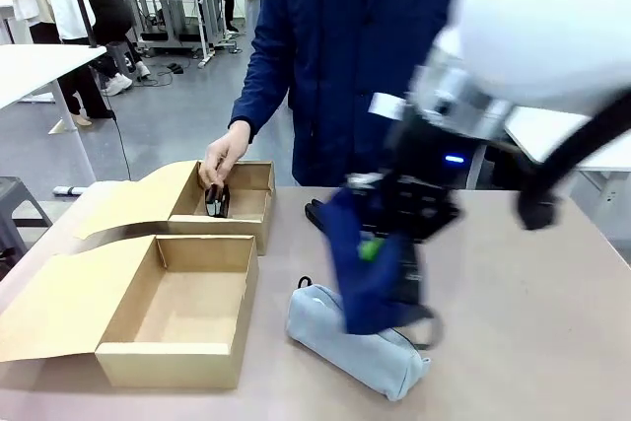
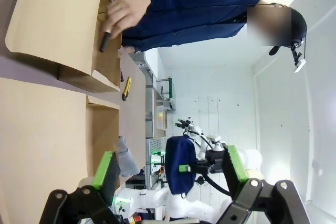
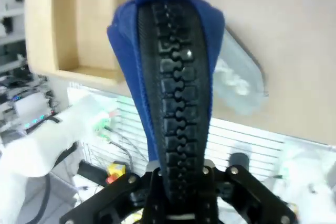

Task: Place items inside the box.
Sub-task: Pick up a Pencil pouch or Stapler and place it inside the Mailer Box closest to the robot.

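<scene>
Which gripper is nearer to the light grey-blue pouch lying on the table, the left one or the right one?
Right. The right gripper hangs just above the grey-blue pouch, holding the navy pouch. The left gripper stands open, farther off to the side.

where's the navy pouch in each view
front: navy pouch hangs right of centre, above the grey-blue pouch.
left wrist: lower middle, small, grey-blue pouch to its left.
right wrist: centre, zip toward camera, grey-blue pouch at its right.
shared landmark: grey-blue pouch.
</scene>
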`<control>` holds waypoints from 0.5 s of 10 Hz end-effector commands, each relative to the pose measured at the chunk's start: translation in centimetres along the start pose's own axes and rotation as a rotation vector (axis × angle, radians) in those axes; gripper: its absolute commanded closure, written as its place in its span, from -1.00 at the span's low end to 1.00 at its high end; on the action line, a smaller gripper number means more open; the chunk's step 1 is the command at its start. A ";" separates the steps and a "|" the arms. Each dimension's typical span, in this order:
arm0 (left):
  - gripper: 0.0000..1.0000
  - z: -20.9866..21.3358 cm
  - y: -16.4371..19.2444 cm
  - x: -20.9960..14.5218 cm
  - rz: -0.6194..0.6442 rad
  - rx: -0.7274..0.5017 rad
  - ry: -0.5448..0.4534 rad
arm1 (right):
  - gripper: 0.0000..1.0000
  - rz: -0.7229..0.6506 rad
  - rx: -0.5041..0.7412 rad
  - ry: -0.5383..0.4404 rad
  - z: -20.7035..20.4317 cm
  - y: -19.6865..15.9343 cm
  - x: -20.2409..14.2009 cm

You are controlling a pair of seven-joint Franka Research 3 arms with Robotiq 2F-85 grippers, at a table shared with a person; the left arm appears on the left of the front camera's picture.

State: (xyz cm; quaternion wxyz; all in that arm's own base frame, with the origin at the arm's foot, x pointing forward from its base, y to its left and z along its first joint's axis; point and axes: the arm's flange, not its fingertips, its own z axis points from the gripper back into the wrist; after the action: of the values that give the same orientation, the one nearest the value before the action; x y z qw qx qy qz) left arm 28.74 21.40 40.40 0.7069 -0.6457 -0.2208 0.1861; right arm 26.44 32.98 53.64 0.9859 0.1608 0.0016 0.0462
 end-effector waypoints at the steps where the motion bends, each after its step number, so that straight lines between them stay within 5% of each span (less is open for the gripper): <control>1: -1.00 0.0 0.0 -0.2 -0.019 -0.018 -0.001 | 0.86 -0.059 0.013 -0.053 -1.0 7.6 3.6; 4: -1.00 0.0 0.0 -0.2 -0.019 -0.018 -0.001 | 0.86 -0.037 0.069 -0.027 -6.8 18.8 5.1; 5: -1.00 0.0 0.0 -0.2 -0.019 -0.018 -0.001 | 0.86 -0.082 0.100 -0.100 -8.6 21.3 6.0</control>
State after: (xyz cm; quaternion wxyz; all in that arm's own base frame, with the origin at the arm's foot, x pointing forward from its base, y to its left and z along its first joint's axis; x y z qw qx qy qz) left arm 28.73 21.41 40.40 0.7068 -0.6457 -0.2209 0.1861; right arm 28.72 52.24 52.56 0.9765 0.2138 -0.0096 0.0266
